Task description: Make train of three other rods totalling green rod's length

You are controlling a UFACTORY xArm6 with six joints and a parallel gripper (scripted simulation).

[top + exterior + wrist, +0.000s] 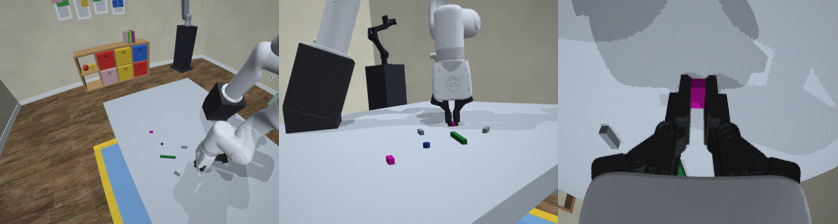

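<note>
The gripper (452,120), nearly closed, pinches a short magenta rod (698,93) at the table (480,178), just beyond the green rod (458,138), at its 11 o'clock. Light, rigid and likely slick, it is best gripped across its flat sides.

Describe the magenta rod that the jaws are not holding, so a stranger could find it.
Start at the long green rod on the grey table. The free short magenta rod lies alone beyond the small blue cube, farthest from the gripper, whose jaws clamp the other magenta rod.
</note>
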